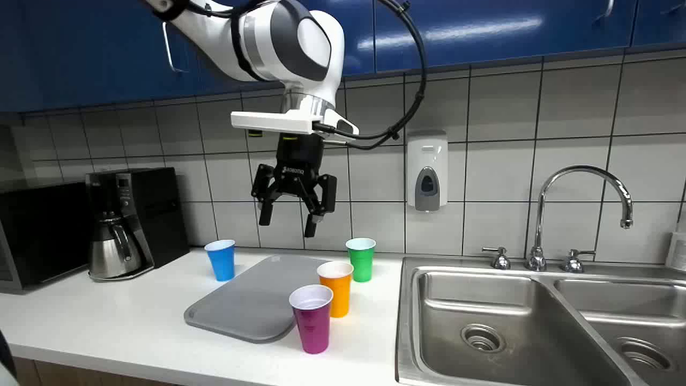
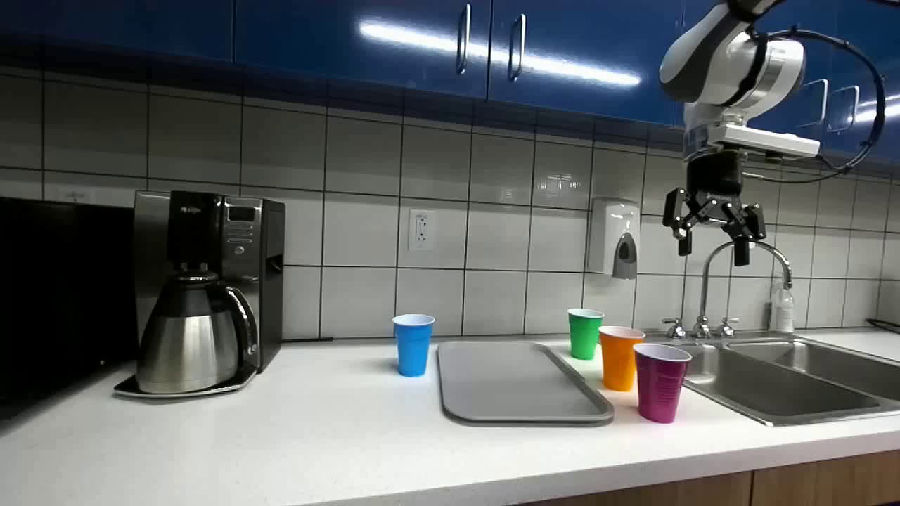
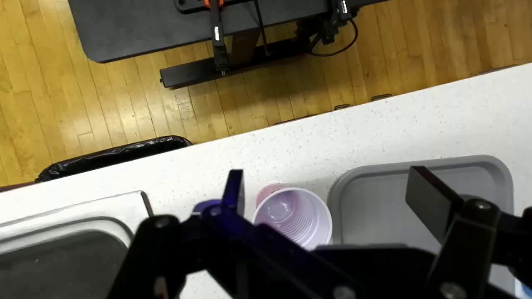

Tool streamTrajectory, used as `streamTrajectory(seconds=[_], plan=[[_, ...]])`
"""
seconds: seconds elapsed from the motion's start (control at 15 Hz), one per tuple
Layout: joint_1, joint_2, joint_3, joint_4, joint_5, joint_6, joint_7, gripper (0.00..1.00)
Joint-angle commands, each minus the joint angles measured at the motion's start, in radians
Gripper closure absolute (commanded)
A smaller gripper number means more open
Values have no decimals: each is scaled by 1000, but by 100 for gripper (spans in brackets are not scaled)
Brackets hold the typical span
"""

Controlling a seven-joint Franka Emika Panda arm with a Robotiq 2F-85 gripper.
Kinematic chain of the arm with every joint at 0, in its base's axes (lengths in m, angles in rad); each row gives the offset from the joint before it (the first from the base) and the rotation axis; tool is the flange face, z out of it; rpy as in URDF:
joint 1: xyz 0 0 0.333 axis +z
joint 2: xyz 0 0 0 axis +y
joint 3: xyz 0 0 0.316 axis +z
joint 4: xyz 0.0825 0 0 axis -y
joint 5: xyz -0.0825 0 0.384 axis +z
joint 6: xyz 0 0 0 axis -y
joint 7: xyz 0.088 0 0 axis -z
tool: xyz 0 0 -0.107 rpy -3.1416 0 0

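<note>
My gripper (image 1: pixel 288 221) is open and empty, high above the counter; it also shows in an exterior view (image 2: pixel 713 249). In the wrist view its fingers (image 3: pixel 326 178) stand wide apart, with the purple cup (image 3: pixel 309 214) far below between them. The purple cup (image 1: pixel 312 324) stands upright beside the grey tray (image 1: pixel 252 300), in front of the orange cup (image 1: pixel 336 292). A green cup (image 1: pixel 362 261) stands behind the orange one. A blue cup (image 2: pixel 412 348) stands at the tray's opposite side. The orange and green cups are hidden in the wrist view.
A double steel sink (image 1: pixel 410 321) with a curved faucet (image 1: pixel 584 169) lies beside the cups. A soap dispenser (image 1: pixel 427 171) hangs on the tiled wall. A coffee maker (image 2: pixel 197 295) and a black appliance (image 2: pixel 63 302) stand at the far end. Blue cabinets (image 2: pixel 365 49) hang above.
</note>
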Motion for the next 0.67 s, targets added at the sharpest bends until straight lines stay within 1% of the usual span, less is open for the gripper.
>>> streamTrajectory(seconds=[0.0, 0.2, 0.6], plan=[[-22, 3, 20, 2, 5, -1, -5, 0], [-22, 3, 20, 2, 5, -1, -5, 0], [-12, 54, 20, 28, -4, 19, -77, 0]])
